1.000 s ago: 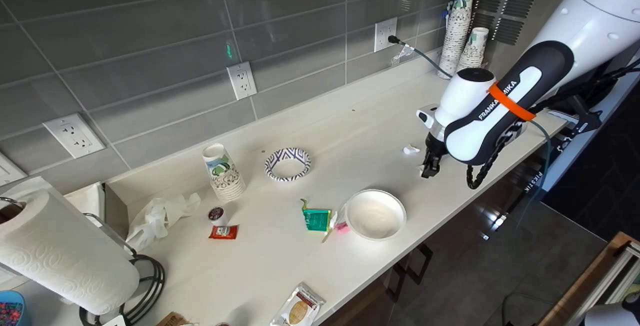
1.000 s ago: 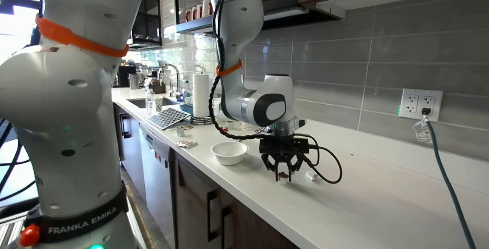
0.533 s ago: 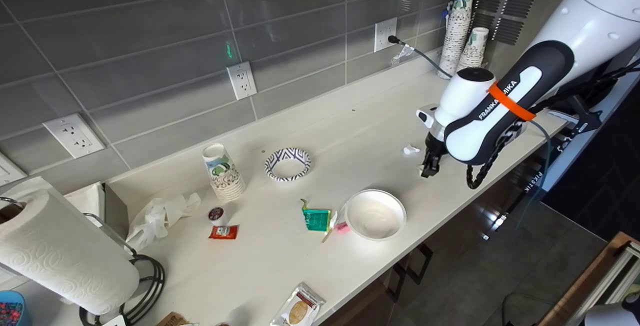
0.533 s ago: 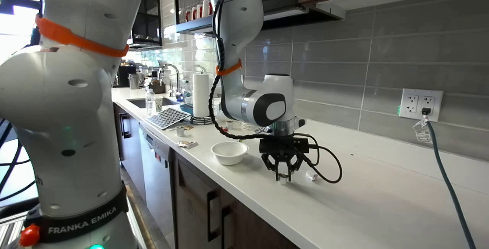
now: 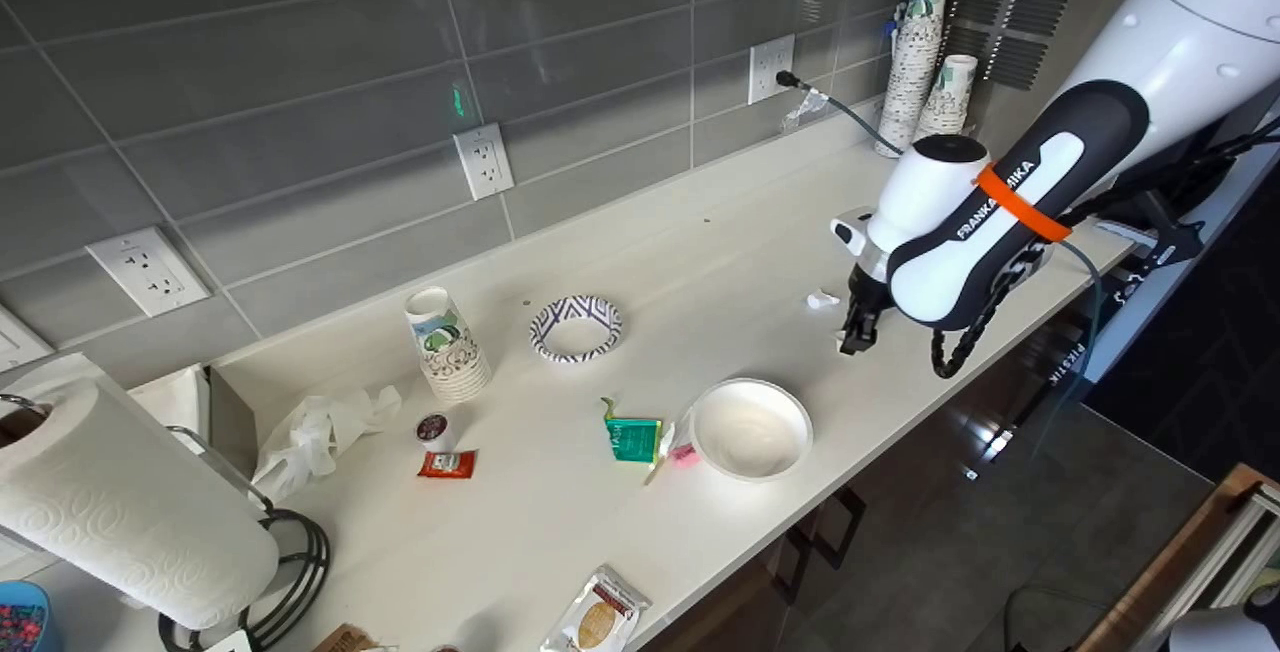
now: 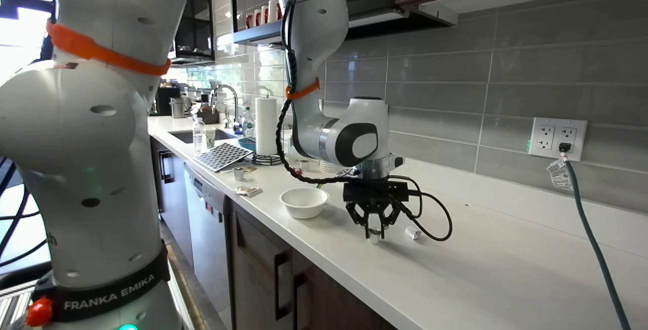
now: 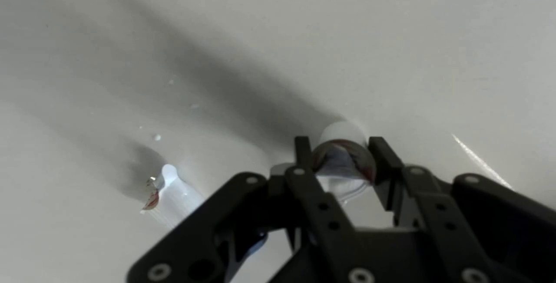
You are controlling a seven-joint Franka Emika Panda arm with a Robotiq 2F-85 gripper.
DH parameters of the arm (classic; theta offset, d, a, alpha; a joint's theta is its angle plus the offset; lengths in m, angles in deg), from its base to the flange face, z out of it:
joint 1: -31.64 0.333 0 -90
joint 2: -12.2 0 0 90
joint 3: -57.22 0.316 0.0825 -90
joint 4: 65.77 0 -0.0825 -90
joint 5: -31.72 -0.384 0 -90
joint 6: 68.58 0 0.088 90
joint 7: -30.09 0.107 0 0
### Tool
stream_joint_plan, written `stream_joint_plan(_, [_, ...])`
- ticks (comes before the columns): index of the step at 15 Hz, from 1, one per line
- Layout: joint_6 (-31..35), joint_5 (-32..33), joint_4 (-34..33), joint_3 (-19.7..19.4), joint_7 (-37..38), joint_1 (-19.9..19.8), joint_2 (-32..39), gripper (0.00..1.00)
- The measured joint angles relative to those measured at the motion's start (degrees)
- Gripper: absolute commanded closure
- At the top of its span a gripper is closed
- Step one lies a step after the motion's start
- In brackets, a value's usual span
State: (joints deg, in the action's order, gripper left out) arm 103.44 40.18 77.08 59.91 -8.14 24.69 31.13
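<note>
Countertop (image 6: 486, 264), white cup (image 7: 344, 160) between pincer (image 7: 339, 144) tips.

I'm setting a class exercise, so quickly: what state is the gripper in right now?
Gripper: part open, closing around the small cup.

Small white cup (image 7: 342, 161); grey and reddish patches showing; between the gripper's fingers, not yet pinched, tilt unclear; on counter (image 6: 486, 269) or just above, cannot tell.
</note>
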Motion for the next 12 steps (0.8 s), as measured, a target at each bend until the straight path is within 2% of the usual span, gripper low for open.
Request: stream_joint_plan(12, [-0.18, 1.64, 0.14, 0.50, 0.01, 0.77, -1.33, 0.63])
